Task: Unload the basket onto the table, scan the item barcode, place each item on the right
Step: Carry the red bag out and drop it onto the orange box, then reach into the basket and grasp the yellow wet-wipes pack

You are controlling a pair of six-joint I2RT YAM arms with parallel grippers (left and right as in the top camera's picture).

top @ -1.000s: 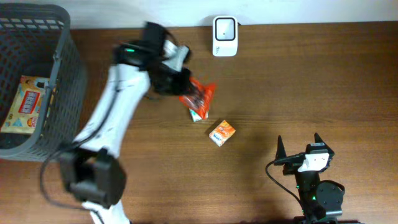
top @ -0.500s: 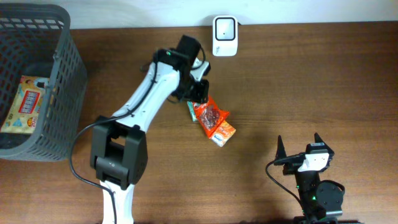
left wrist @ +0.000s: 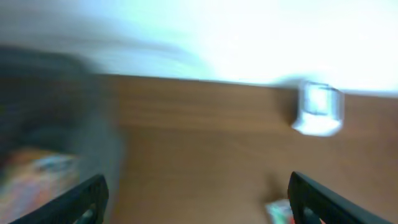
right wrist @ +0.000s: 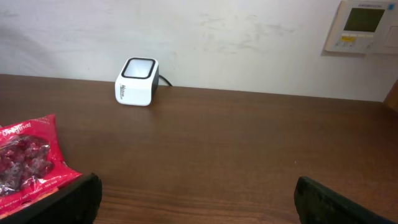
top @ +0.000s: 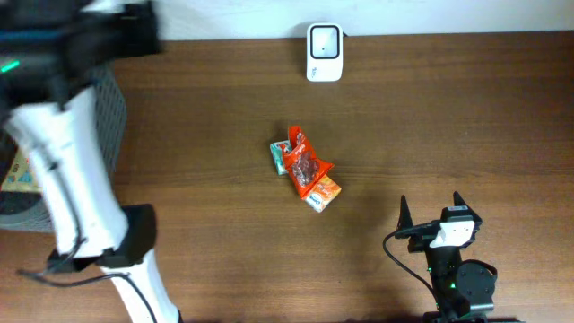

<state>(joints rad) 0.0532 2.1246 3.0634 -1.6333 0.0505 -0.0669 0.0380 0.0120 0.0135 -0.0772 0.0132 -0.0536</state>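
A red snack bag (top: pixel 303 163) lies mid-table across a teal box (top: pixel 278 156) and an orange box (top: pixel 323 191). The white barcode scanner (top: pixel 324 40) stands at the table's far edge. My left arm (top: pixel 63 135) is a blur at the far left, above the basket. In its wrist view the left gripper (left wrist: pixel 199 202) is open and holds nothing, with the scanner (left wrist: pixel 318 109) ahead on the right. My right gripper (top: pixel 430 202) stands open and empty near the front right. Its wrist view takes in the red bag (right wrist: pixel 28 162) and the scanner (right wrist: pixel 137 81).
A dark mesh basket (top: pixel 13 213) stands at the left edge, mostly hidden by my left arm. A colourful snack pack (top: pixel 13 175) lies inside it. A wall control panel (right wrist: pixel 365 25) shows in the right wrist view.
My left gripper has opened and let go of the red bag, which now rests on the boxes. The left arm swung fast to the left, over the basket. The right arm stayed still.
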